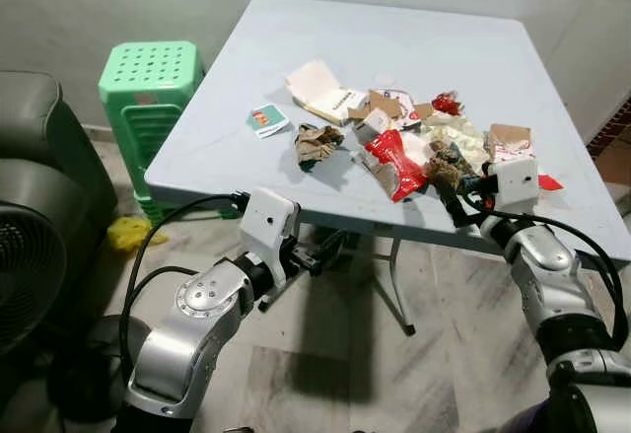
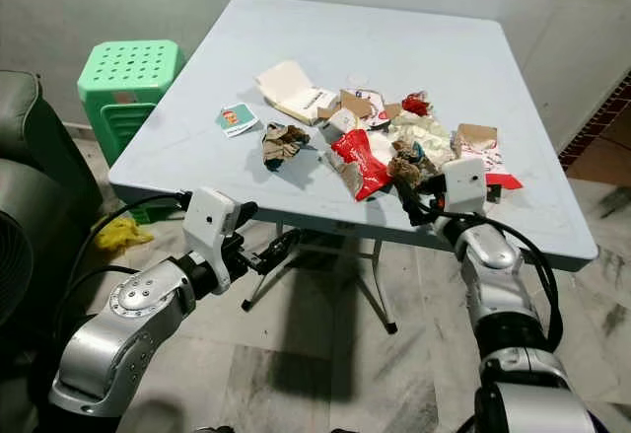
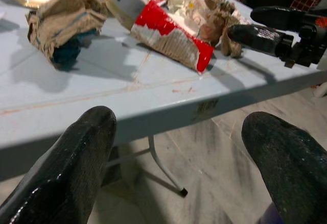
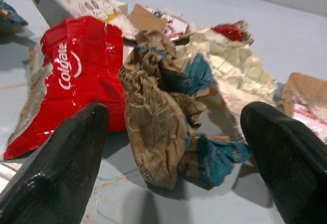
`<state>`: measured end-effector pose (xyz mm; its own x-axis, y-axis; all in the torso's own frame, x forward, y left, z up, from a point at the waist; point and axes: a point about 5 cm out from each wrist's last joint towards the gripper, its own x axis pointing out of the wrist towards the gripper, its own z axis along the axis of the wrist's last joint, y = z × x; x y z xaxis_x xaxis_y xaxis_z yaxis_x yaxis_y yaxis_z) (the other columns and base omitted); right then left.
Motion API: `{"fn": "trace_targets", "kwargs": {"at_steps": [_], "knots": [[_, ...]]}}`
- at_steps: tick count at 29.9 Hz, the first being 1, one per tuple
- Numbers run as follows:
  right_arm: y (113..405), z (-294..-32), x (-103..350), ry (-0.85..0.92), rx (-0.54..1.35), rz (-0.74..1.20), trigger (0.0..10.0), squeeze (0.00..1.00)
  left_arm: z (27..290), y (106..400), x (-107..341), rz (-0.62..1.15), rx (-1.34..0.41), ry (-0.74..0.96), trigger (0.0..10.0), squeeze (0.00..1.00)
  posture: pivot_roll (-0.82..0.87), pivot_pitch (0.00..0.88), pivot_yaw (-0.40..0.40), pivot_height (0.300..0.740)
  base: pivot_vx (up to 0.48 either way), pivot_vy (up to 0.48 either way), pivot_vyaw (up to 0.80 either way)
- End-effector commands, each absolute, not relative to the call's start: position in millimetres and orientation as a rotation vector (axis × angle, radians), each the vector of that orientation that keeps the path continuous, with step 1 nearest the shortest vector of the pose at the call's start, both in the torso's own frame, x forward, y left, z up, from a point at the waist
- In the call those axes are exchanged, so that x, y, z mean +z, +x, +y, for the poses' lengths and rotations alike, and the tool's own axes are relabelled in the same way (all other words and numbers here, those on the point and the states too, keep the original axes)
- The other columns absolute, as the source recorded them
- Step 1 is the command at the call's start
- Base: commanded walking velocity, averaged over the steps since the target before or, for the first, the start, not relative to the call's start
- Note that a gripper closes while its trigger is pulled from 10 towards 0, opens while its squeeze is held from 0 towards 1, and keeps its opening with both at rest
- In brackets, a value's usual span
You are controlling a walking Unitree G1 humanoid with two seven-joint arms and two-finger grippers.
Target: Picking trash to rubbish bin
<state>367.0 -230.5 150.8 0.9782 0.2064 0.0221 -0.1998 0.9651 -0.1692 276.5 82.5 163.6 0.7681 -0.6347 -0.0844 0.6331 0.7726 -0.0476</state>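
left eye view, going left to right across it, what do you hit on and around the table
green stool → small teal card → crumpled brown paper → red Colgate pack → right gripper, open at the pile's near edge → brown paper piece

Crumpled brown-and-teal paper wad (image 4: 163,117) beside red Colgate box (image 4: 76,76)

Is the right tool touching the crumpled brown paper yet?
Apart. The right wrist view shows the right tool open, both fingers clear of the crumpled brown paper between them.
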Motion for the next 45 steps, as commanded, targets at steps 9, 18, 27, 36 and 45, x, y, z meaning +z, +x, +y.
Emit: {"fn": "trace_targets", "kwargs": {"at_steps": [9, 18, 27, 36, 45], "knots": [[373.9, -233.9, 156.3, -0.152, 0.174, -0.04, 10.0, 0.0, 82.5, 266.4, 169.0, 0.111, -0.711, -0.024, 10.0, 0.0, 0.04, 0.26, -0.019, 0.74, 0.0, 0.0, 0.0], [375.7, -236.2, 157.3, -0.11, 0.155, -0.047, 0.1, 0.0, 84.6, 264.6, 171.6, 0.123, -0.703, -0.03, 10.0, 0.0, 0.05, 0.273, -0.014, 0.74, 0.0, 0.0, 0.0], [376.4, -241.7, 163.3, -0.094, 0.131, -0.085, 0.0, 0.0, 84.7, 263.8, 173.4, 0.133, -0.698, -0.037, 10.0, 0.0, 0.05, 0.282, -0.013, 0.74, 0.0, 0.0, 0.0], [371.3, -249.7, 166.0, -0.096, 0.129, -0.136, 0.0, 0.0, 83.1, 266.0, 175.2, 0.128, -0.695, -0.049, 10.0, 0.0, 0.04, 0.272, -0.017, 0.74, 0.0, 0.0, 0.0], [360.8, -253.9, 169.8, -0.077, 0.163, -0.225, 0.0, 0.0, 77.5, 270.4, 180.5, 0.101, -0.737, -0.034, 10.0, 0.0, 0.03, 0.25, -0.018, 0.74, 0.0, 0.0, 0.0]]}}
